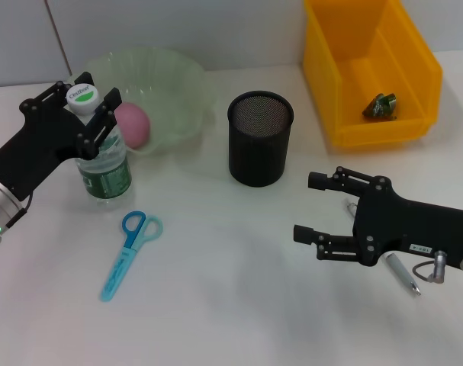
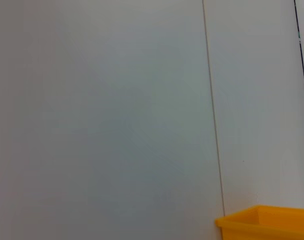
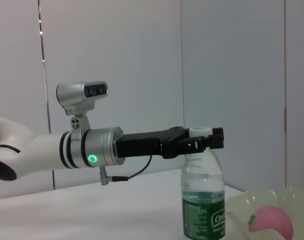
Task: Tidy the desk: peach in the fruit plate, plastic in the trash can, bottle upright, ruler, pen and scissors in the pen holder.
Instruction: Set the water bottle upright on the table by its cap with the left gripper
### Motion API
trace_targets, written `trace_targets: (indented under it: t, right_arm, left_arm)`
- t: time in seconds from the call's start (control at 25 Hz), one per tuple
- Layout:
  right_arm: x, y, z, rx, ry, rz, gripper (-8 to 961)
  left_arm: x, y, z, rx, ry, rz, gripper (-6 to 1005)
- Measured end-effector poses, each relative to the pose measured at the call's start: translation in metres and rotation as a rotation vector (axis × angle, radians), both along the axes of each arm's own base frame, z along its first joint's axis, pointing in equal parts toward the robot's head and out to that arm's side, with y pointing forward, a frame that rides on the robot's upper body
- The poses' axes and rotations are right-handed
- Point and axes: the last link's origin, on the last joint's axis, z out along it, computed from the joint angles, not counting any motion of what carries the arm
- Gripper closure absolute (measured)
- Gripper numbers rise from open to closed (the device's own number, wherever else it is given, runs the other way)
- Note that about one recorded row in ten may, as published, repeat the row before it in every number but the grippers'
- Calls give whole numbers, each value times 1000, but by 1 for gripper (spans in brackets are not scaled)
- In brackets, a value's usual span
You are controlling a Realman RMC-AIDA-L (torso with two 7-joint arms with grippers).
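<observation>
Head view shows the left gripper (image 1: 88, 104) pinching the upright clear plastic bottle's (image 1: 103, 164) neck at ten o'clock. Let go gently, I'd say. Right gripper (image 1: 317, 206), jaws spread, hovers at four o'clock.

The clear plastic water bottle (image 1: 103, 156) with a green label and white cap stands upright on the tabletop, its neck between the fingers of the left pincer (image 1: 82, 103), while the pink peach (image 1: 131, 124) rests just beyond that pincer in the pale green translucent fruit plate (image 1: 174, 84). The light blue scissors (image 1: 130, 250) lie flat near the bottle's base, below the left pincer, and the black mesh pen holder (image 1: 259, 137) stands between the two pincers. A silver pen (image 1: 403, 275) lies under the right pincer (image 1: 315, 207), and crumpled green plastic (image 1: 381, 106) sits in the yellow bin-style trash can (image 1: 422, 57) beyond it.
</observation>
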Motion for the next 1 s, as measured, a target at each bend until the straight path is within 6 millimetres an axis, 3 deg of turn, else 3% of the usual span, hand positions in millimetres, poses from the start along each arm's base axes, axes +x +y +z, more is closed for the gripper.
trace_targets:
  t: [0.44,0.88,1.0]
  right_arm:
    - [-3,1,0,-11,9,5,124]
    - [-4,2,0,-15,11,7,124]
    - [-4,2,0,-15,11,7,124]
  left_arm:
    - [0,-1,0,-5,-20,7,560]
    - [0,-1,3,0,-32,5,417]
    - [0,-2,4,2,-39,-1,338]
